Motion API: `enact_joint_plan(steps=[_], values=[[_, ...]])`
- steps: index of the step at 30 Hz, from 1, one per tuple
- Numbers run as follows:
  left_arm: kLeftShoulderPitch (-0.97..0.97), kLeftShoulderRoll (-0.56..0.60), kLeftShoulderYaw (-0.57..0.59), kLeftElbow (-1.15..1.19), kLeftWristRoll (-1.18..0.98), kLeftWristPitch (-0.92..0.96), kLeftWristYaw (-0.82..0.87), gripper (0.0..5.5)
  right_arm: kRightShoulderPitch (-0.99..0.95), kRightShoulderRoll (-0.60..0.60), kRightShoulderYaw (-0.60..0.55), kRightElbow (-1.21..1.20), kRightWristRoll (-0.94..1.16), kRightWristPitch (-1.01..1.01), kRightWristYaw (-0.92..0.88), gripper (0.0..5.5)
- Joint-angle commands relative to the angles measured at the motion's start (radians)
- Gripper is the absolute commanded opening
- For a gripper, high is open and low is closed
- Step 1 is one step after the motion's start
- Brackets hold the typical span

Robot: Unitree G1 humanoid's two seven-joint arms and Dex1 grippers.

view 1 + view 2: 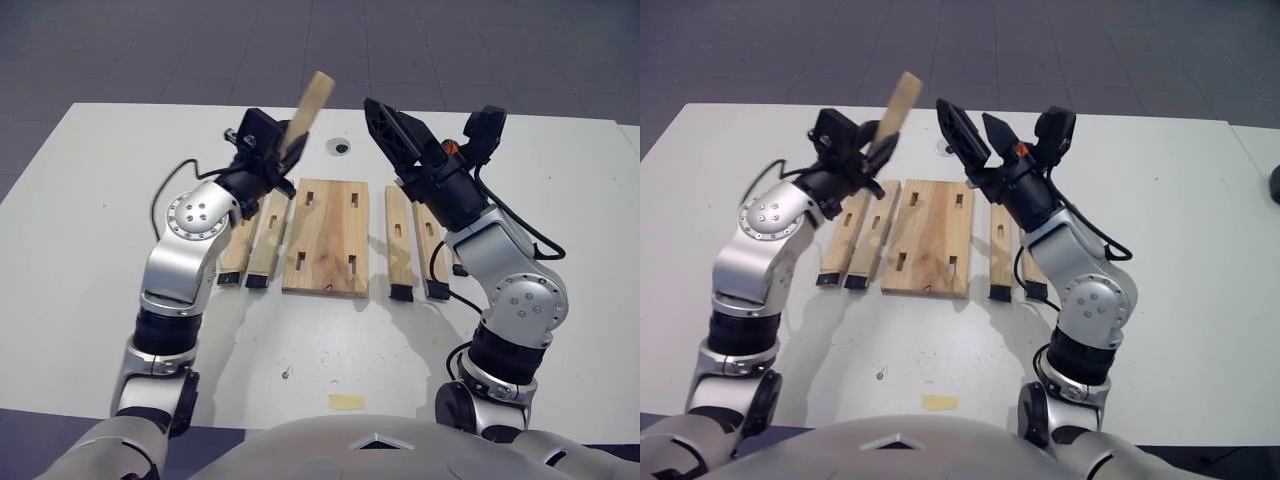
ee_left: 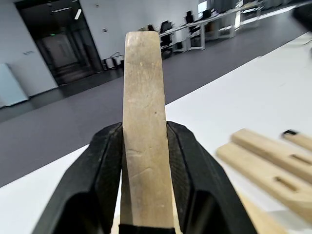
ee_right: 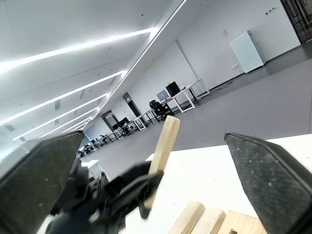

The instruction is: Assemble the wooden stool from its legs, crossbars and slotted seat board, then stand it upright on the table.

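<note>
The left tool [image 1: 280, 155] pinches a stick [image 1: 310, 100], held tilted above the counter [image 1: 110, 190] by the board's [image 1: 327, 235] far left corner. The right tool [image 1: 397, 128] hovers spread above the board's far right corner. The board lies flat, left legs [image 1: 250, 240] and right legs [image 1: 415, 245] beside it.

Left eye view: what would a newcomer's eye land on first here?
First, the pale wooden bar slanting up above the white table, clamped in the jaws of the left gripper. Next, the right gripper held up beside it, jaws wide open. Below them, the flat slotted wooden seat board lies between two pairs of black-footed wooden legs.
</note>
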Motion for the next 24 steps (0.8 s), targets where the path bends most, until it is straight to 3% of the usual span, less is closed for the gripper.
enact_joint_plan(steps=[1,4,7,24], values=[[0.027,-0.007,-0.036,-0.070,-0.077,0.048,-0.070,1.29,-0.016,0.034,0.000,0.050,0.079,0.018,-0.076,5.40],[0.040,0.010,-0.071,-0.107,-0.104,0.059,-0.123,1.29,-0.019,0.050,0.006,0.071,0.143,0.023,-0.130,5.40],[0.058,0.030,-0.104,-0.129,-0.106,0.063,-0.152,1.29,-0.011,0.050,0.020,0.088,0.184,0.038,-0.187,4.97],[0.083,0.066,-0.093,-0.117,-0.077,0.050,-0.137,1.29,0.093,-0.092,0.048,0.017,0.410,0.032,-0.312,2.03]])
